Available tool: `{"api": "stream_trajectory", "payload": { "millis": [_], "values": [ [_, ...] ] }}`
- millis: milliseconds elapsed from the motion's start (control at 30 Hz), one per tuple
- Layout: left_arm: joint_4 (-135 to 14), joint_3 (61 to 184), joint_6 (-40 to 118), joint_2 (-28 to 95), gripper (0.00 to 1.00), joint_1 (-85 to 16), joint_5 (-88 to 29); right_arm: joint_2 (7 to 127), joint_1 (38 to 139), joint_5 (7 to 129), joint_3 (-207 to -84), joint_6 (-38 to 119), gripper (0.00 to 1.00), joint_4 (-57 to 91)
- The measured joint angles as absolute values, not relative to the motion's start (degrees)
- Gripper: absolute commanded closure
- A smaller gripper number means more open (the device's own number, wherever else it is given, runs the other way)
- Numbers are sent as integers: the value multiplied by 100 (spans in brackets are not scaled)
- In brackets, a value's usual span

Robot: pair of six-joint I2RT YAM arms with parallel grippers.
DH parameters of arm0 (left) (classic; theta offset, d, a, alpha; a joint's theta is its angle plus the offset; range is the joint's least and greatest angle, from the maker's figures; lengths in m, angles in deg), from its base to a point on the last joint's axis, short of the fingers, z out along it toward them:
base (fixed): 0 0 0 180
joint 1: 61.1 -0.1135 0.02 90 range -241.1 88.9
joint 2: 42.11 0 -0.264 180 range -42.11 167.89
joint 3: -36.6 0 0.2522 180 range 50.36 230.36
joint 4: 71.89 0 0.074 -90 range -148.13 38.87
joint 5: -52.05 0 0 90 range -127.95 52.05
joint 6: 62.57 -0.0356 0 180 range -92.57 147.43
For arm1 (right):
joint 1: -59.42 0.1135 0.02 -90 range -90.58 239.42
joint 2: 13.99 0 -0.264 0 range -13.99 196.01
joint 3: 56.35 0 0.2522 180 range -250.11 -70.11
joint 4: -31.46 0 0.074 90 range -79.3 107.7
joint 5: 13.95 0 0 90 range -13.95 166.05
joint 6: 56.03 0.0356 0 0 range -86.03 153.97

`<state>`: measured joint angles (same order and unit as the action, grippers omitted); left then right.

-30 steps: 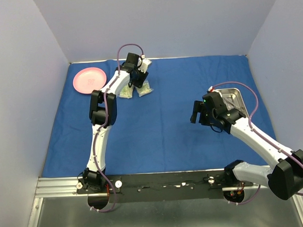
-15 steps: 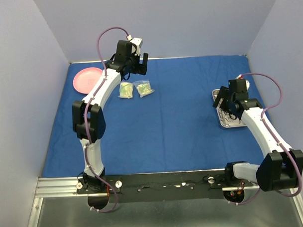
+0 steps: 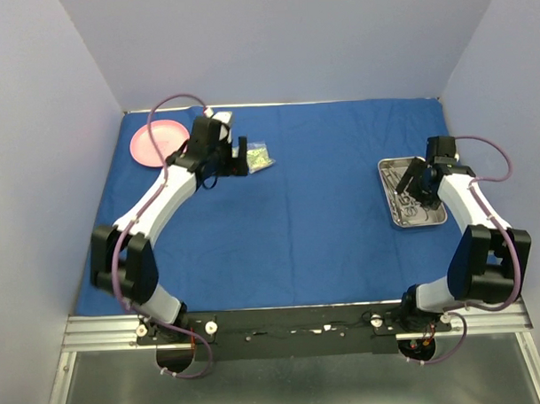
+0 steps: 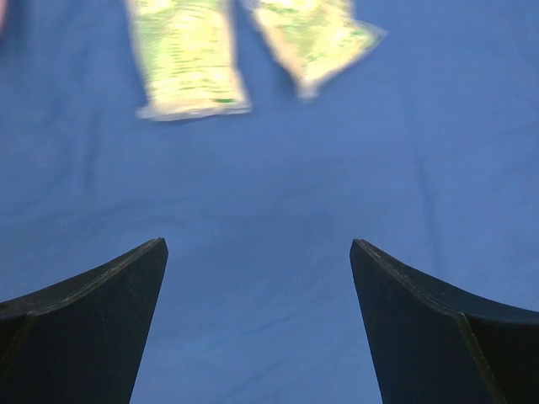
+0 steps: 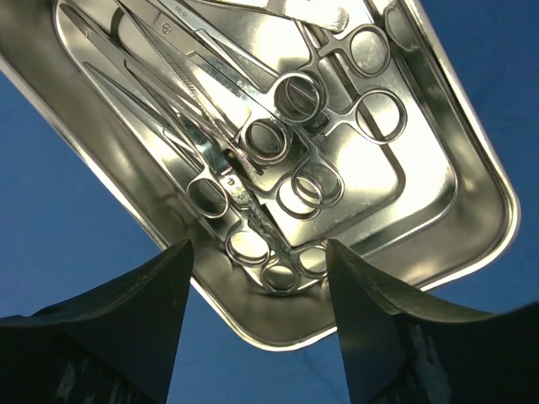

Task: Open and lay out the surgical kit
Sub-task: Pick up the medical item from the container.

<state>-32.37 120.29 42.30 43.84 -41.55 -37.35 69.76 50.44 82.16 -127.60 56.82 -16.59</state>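
Note:
The royal-blue cloth wrap (image 3: 288, 210) lies spread flat over the table. The steel tray (image 3: 433, 219) sits on it at the right and holds several silver scissor-like forceps (image 5: 278, 139) and tweezers. My right gripper (image 3: 413, 183) hovers open and empty over the tray; in the right wrist view (image 5: 257, 252) its fingers straddle the tray's near corner (image 5: 278, 324). Two yellow-green packets (image 4: 187, 59) (image 4: 316, 35) lie side by side on the cloth. My left gripper (image 4: 257, 252) is open and empty just short of them. In the top view it (image 3: 239, 157) hides one packet; the other (image 3: 261, 155) shows.
A pink plate (image 3: 157, 142) sits at the far left corner of the cloth. Blue-grey walls close in the back and both sides. The metal rail (image 3: 292, 323) with both arm bases runs along the near edge.
My left gripper has risen and drawn back from the packets, its arm swinging left. My right gripper has moved right, over the tray.

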Motion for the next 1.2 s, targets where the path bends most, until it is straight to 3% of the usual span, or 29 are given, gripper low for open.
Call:
{"api": "stream_trajectory", "payload": {
  "millis": [200,333,900,967,1200],
  "values": [
    [-3694,10696,3959,3241,1,-4168,-4793,7323,5040,8203,-12815,5446,45,-1545],
    [-4022,9994,3784,3193,1,-4186,-5282,7566,5040,8209,-12896,5273,53,-1484],
    [-4522,10060,3561,3549,1,-4186,-5698,8069,5040,7801,-12833,4784,57,-1149],
    [-4524,10060,3559,3556,1,-4186,-5695,8147,5040,7781,-12833,4775,63,-1149],
    [-4535,10060,3555,3560,1,-4186,-5654,8285,5040,7576,-12909,4742,65,-1134]
  ]
}}
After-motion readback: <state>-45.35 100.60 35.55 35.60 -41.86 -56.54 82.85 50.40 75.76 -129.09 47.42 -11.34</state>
